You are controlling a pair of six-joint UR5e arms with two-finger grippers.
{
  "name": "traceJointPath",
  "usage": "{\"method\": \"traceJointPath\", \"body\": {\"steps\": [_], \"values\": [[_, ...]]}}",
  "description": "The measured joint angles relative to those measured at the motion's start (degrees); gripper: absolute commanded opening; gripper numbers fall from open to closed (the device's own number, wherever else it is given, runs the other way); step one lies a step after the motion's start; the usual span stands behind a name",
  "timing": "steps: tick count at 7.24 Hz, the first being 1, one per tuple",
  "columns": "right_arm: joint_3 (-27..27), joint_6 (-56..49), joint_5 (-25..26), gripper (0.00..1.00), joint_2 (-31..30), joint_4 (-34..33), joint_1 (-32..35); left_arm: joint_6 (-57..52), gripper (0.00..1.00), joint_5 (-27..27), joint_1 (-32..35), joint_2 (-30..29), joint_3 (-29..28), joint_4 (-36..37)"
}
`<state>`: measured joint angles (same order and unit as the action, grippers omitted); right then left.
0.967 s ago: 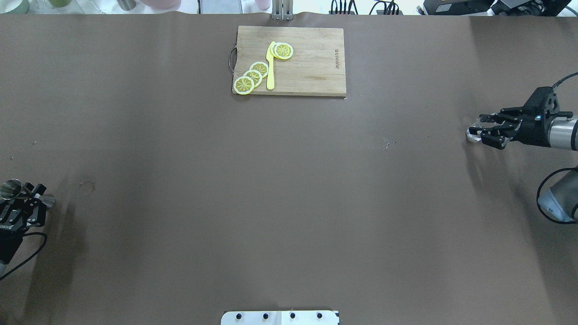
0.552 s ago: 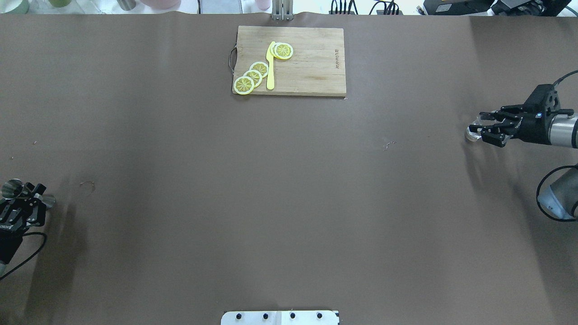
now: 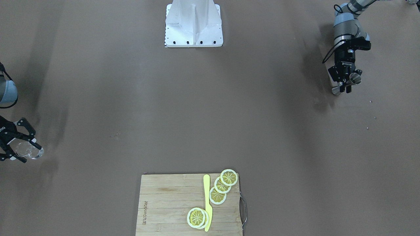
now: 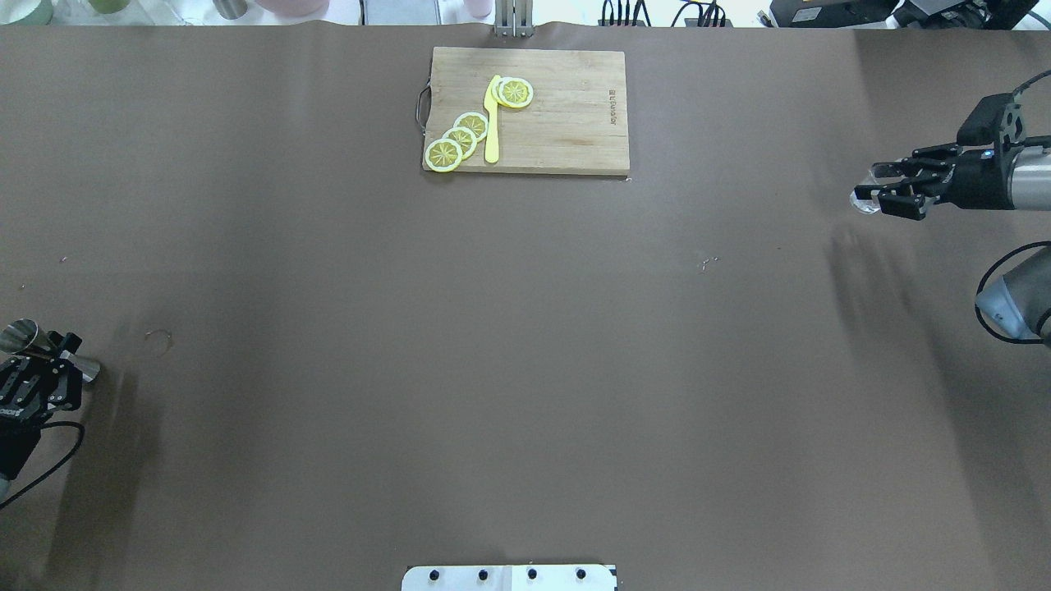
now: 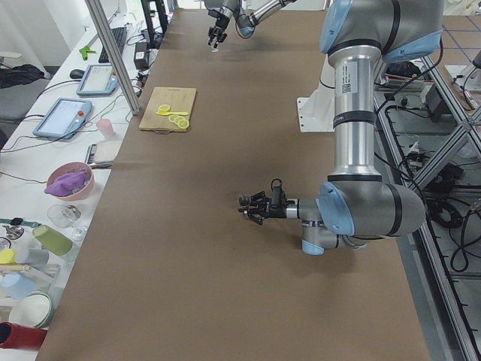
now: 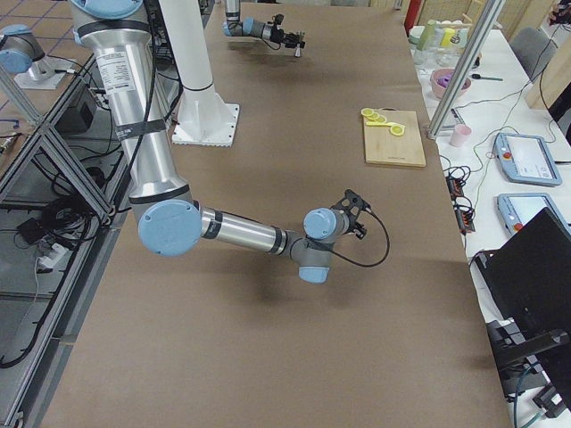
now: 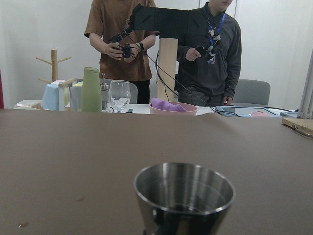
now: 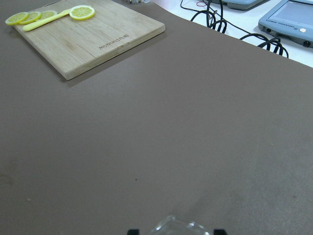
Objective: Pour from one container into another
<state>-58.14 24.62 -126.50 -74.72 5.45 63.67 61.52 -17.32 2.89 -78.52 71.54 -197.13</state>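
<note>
At the table's far left edge my left gripper [image 4: 51,359] is shut on the waist of the silver metal jigger [image 4: 18,337], which is held tilted above the brown cloth. The jigger [image 3: 355,78] also shows from the front, and its open cone [image 7: 183,195] fills the bottom of the left wrist view. Near the right edge my right gripper [image 4: 883,189] is shut on the small clear glass [image 4: 862,200], lifted off the table. From the front the glass [image 3: 28,151] pokes out past the fingers. Only the glass rim [image 8: 178,228] shows in the right wrist view.
A wooden cutting board [image 4: 575,123] lies at the far middle, bearing lemon slices [image 4: 460,139] and a yellow knife [image 4: 492,123]. The robot's white base plate [image 4: 509,577] is at the near edge. Cups, bowls and two operators are beyond the table's far edge.
My right gripper has carried the glass toward the far side of the table and a little higher. The left gripper with the jigger has stayed in place.
</note>
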Motion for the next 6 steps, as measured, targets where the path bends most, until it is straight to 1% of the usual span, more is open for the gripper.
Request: {"method": "traceJointPath", "body": {"steps": [2,3,4,6], "values": [[-1.7,-3.5,-4.3,0.0,1.1,-4.3,1.6,-0.1,0.14,0.0,0.0,0.1,0.3,0.0],[-2.2,-7.3,-6.8,0.0,1.3,-6.5,2.6,-0.1,0.04,0.0,0.0,0.3,0.8,0.0],[-2.5,-10.3,-9.3,0.0,1.4,-7.6,3.7,-0.2,0.0,0.0,0.0,0.8,1.8,0.0],[-3.6,-12.6,-13.2,0.0,0.6,-7.8,5.7,-1.2,0.0,-0.2,0.1,2.5,5.1,0.1]]}}
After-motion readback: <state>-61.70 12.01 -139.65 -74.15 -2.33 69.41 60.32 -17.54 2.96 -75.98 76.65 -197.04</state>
